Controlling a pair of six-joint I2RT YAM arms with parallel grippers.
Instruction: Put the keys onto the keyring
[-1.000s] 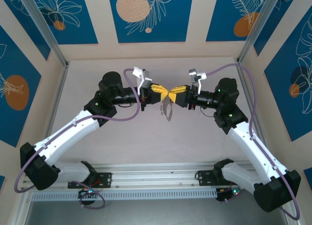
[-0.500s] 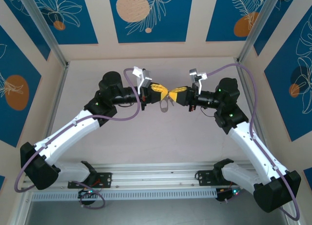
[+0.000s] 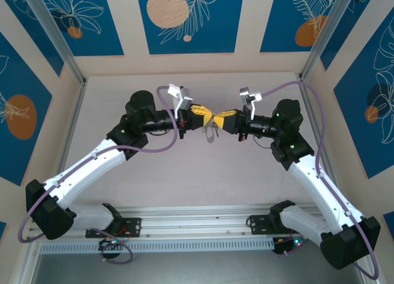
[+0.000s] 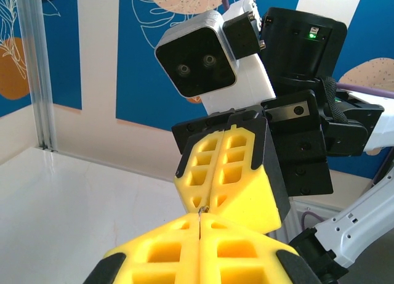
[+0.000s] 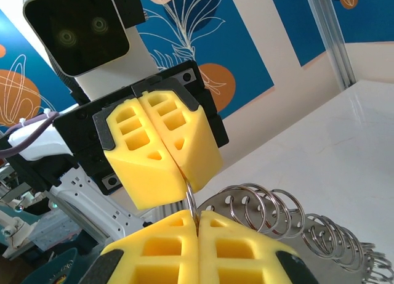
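Note:
My left gripper [image 3: 207, 117] and right gripper [image 3: 217, 119] meet tip to tip above the middle of the table, both shut. A thin silver ring [image 5: 192, 199] of the keyring runs from the left gripper's [image 5: 183, 173] jaws straight into the right gripper's [image 5: 198, 217] jaws. Below them hangs the keyring [image 3: 212, 133], its flat grey plate [image 5: 229, 201] strung with several silvery rings [image 5: 271, 205]. In the left wrist view a sliver of metal [image 4: 201, 209] shows where my left gripper [image 4: 200, 217] touches the right gripper [image 4: 208, 201]. A key hangs beside the plate.
The white table [image 3: 203, 173] lies bare beneath the hanging piece. Aluminium posts [image 3: 64, 47] and blue-patterned panels [image 3: 188, 19] wall the cell at the back and sides. A rail with both arm bases [image 3: 197, 225] runs along the near edge.
The right gripper has shut on the ring. The grey keyring, which hung lower a second ago, has swung up and now hangs shorter under the fingertips. Both arms have barely moved.

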